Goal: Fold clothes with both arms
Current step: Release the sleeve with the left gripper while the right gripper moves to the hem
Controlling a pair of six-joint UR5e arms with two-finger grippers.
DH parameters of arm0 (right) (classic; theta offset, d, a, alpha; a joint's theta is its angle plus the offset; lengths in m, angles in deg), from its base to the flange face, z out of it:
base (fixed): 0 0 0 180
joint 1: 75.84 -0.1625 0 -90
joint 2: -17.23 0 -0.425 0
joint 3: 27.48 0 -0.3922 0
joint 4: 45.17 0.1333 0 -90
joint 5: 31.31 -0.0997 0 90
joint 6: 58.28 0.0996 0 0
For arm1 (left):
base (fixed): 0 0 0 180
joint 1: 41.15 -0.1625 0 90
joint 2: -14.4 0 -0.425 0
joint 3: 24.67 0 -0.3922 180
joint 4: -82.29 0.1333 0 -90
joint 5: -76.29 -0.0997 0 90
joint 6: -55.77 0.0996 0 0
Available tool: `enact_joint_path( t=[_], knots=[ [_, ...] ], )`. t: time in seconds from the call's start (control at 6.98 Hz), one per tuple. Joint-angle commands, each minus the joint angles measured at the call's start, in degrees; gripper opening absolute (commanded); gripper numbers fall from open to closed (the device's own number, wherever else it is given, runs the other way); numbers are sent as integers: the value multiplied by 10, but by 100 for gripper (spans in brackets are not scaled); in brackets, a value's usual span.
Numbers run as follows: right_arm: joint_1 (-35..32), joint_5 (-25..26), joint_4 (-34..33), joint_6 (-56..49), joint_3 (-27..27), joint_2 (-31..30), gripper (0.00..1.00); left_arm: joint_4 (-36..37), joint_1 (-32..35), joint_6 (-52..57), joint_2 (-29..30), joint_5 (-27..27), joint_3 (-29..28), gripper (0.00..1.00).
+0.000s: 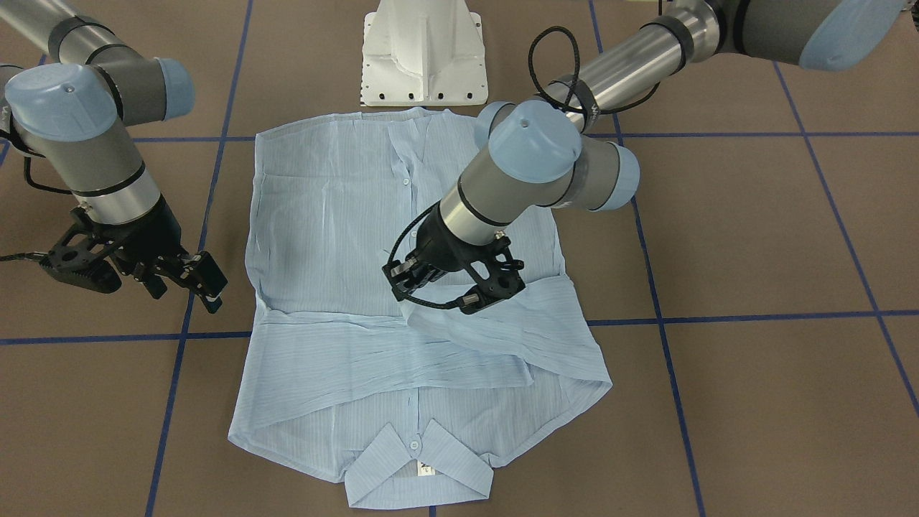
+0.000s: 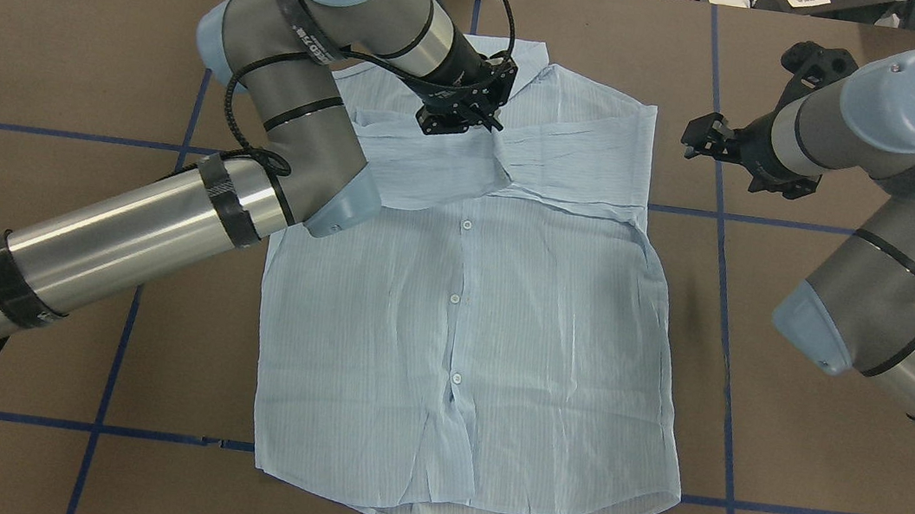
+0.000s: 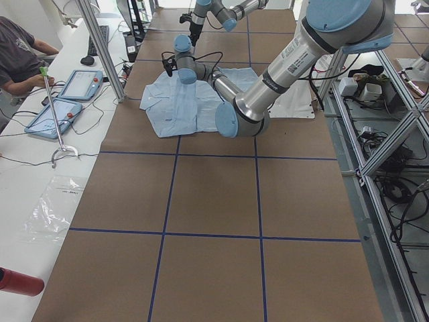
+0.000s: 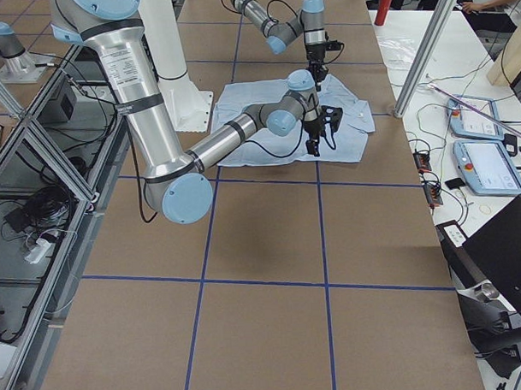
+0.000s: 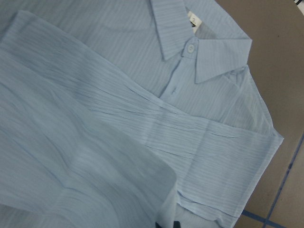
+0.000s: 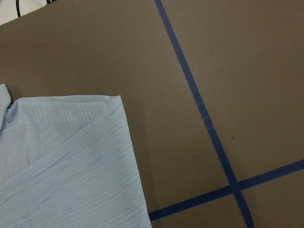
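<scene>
The light-blue shirt [image 1: 330, 208] lies flat and buttoned, front up, collar [image 1: 420, 463] toward the far side from the robot, with both sleeves folded across the chest. It also shows in the overhead view [image 2: 465, 337]. My left gripper [image 1: 403, 286] is over the upper chest, shut on the end of a sleeve [image 1: 459, 327] and holding it slightly raised. In the left wrist view that sleeve [image 5: 71, 156] hangs close and hides the fingers. My right gripper [image 1: 183, 283] is open and empty above the table, just off the shirt's shoulder edge [image 6: 121, 142].
The white pedestal [image 1: 423, 50] stands by the shirt's hem. Blue tape lines [image 1: 718, 316] cross the brown table. Operators' desks with tablets [image 3: 64, 100] stand beyond the table's far edge.
</scene>
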Motion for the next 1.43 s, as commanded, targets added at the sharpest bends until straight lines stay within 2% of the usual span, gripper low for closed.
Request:
enact_joint_path(
  t=[0.0, 0.14, 0.29, 0.43, 0.57, 0.86, 1.0, 1.29],
  knots=[
    [-4, -1, 46, -15, -2, -38, 100, -19, -24, 1, 28, -36, -32, 16],
    [-2, -1, 63, -7, -2, -49, 100, -24, -34, 5, 29, -56, -29, 67],
    [-2, -9, 66, 10, 11, -50, 100, -23, -34, 8, 26, -55, -9, 93],
    [8, -26, 67, 64, 23, -53, 100, -19, -34, 8, 20, -50, 34, 96],
    [40, -21, 67, 112, 63, -74, 100, -16, -36, 5, -16, -49, 106, 98],
    [116, -5, 66, 219, 147, -144, 100, -15, -37, 11, -172, -22, 304, 97],
    [173, 38, 66, 272, 164, -167, 100, -15, -32, 39, -212, -19, 348, 97],
    [284, 148, 66, 392, 176, -190, 100, -14, -34, 57, -223, -25, 353, 97]
  ],
)
